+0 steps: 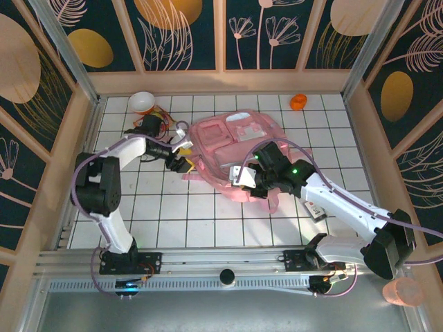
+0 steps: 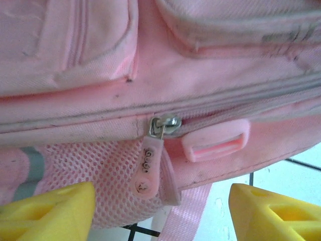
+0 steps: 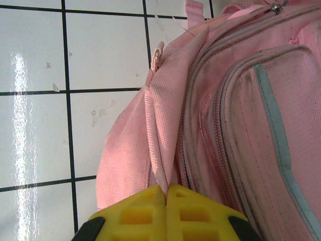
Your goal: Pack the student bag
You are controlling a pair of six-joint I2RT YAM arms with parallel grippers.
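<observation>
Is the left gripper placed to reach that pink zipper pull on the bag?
Probably yes: the left gripper is open and the zipper pull hangs just ahead between its fingers, unobstructed.

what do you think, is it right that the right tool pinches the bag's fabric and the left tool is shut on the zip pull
Not quite. The left tool is open: the left wrist view shows its fingers apart either side of the zip pull, not touching it. The right tool does pinch fabric of the bag.

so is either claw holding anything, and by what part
The right claw is shut on a fold of side fabric on the student bag. The left claw is open by the zipper pull, holding nothing.
</observation>
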